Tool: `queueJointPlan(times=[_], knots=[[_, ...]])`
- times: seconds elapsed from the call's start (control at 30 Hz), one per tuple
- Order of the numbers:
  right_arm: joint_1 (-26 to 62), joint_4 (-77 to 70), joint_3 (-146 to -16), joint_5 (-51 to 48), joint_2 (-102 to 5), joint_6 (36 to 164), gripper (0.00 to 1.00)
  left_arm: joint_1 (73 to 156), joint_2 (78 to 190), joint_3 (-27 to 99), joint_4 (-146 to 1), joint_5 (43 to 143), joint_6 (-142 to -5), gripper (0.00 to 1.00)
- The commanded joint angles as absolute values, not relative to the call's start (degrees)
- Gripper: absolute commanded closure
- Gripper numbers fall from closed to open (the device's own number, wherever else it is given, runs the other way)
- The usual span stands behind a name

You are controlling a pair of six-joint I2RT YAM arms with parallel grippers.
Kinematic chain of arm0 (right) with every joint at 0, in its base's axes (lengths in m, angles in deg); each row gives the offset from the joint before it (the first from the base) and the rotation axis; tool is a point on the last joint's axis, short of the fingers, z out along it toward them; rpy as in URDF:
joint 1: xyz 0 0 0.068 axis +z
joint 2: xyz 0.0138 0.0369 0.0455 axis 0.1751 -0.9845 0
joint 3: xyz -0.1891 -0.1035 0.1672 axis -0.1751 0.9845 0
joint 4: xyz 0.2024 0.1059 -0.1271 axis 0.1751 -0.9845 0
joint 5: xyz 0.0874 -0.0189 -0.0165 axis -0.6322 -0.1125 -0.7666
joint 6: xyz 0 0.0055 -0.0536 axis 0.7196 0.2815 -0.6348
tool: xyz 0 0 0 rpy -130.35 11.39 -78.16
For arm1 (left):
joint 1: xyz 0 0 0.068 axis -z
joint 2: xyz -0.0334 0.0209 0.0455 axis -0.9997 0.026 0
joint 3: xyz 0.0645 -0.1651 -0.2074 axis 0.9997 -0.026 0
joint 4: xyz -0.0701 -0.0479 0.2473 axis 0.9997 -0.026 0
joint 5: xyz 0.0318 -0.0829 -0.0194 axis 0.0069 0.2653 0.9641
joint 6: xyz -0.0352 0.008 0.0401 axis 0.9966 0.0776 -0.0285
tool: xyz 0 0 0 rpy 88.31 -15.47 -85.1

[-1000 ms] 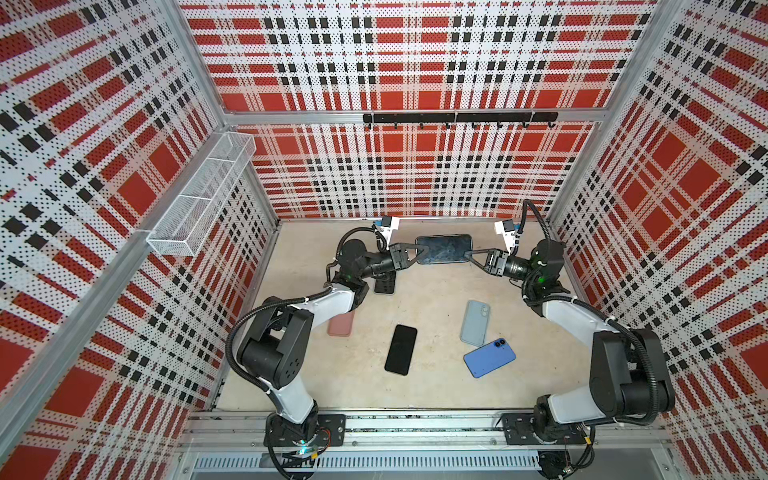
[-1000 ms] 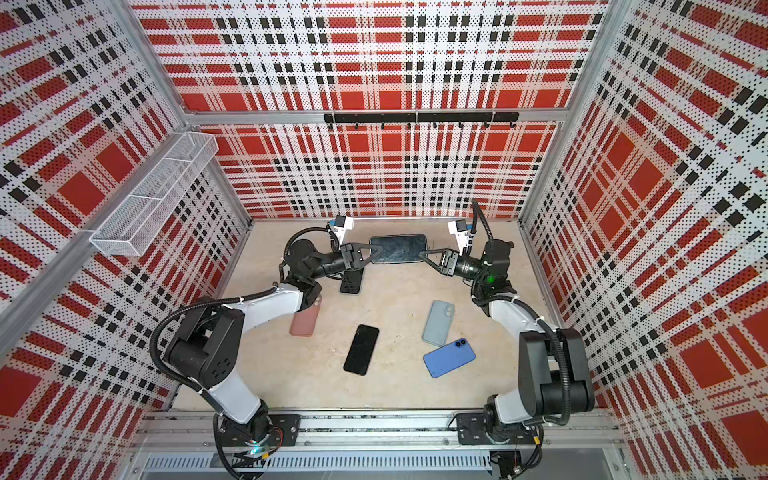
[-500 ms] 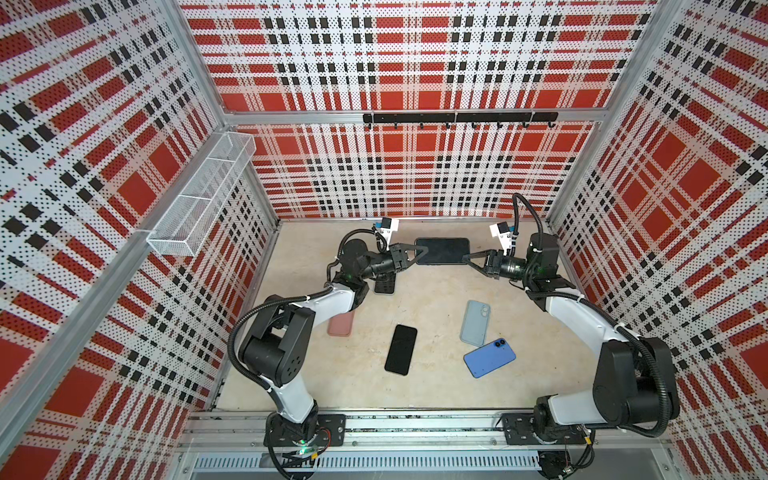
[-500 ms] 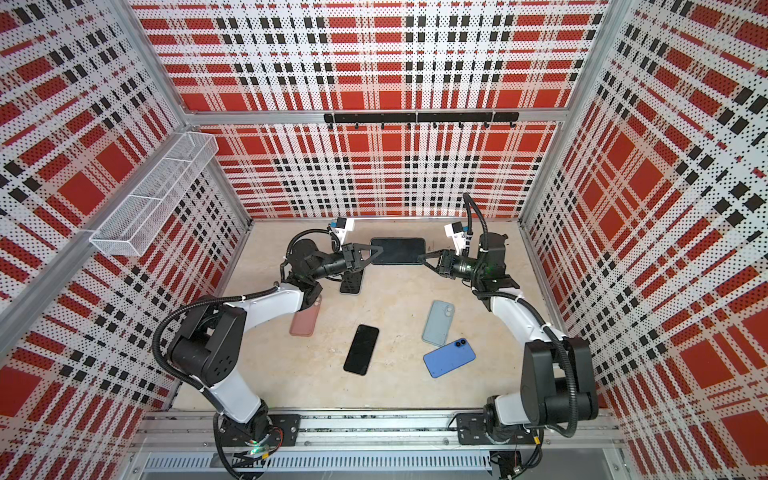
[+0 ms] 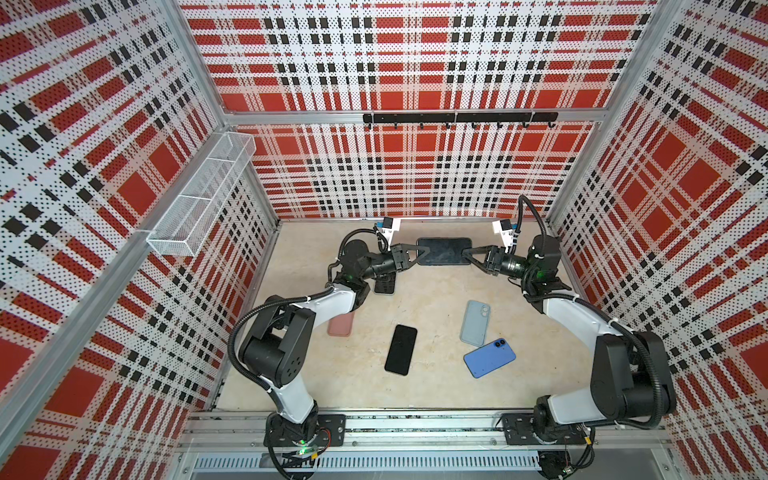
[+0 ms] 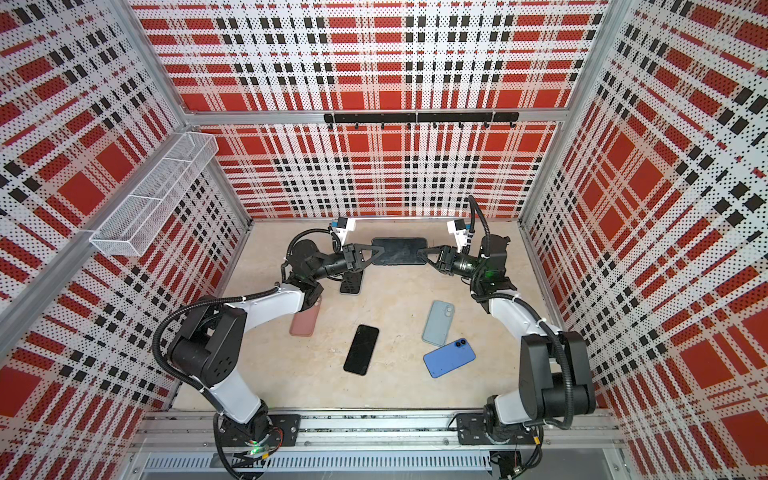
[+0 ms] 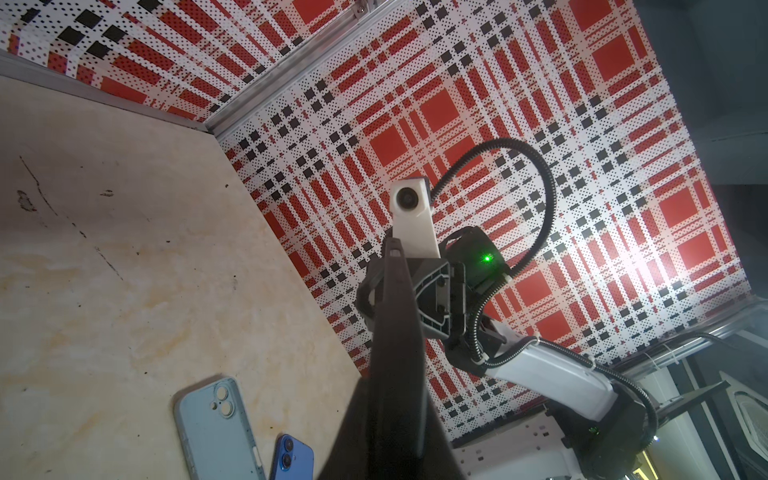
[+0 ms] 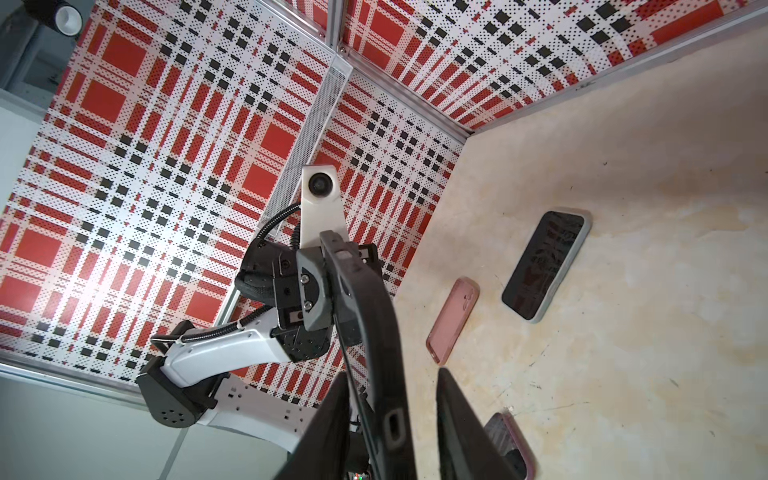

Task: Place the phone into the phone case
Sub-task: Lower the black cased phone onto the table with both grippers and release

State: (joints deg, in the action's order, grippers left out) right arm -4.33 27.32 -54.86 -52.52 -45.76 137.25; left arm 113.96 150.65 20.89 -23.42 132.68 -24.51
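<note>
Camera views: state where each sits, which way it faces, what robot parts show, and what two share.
Top views: high at the front, looking down at the floor; left arm and right arm whole.
Left wrist: on the left arm, looking along the black case at the right gripper.
Right wrist: on the right arm, looking back along it at the left gripper; own fingers flank it.
Shared: both wrist views see that case edge-on.
</note>
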Motion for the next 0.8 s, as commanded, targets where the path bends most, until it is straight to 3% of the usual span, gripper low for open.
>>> queueJointPlan(times=[0.0,0.17,0.37,0.57,0.77], knots=[[-4.1,42.3,-56.3,-54.1,-49.2,144.8,0.73,114.6,149.5,22.0,-17.8,132.6,-23.4,1.0],[-4.0,52.3,-55.5,-55.3,-52.3,150.7,0.86,114.6,150.6,22.1,-15.8,132.3,-21.2,1.0],[-4.0,49.2,-54.6,-53.6,-52.5,148.3,0.97,113.0,149.0,21.8,-22.1,129.5,-24.5,0.93],[-4.0,24.3,-55.5,-45.3,-48.2,132.5,1.0,108.7,144.8,18.8,-33.0,123.1,-30.0,0.51],[-3.0,10.3,-57.5,-36.9,-46.8,125.2,1.0,104.0,138.0,15.5,-50.9,112.9,-38.9,0.32]])
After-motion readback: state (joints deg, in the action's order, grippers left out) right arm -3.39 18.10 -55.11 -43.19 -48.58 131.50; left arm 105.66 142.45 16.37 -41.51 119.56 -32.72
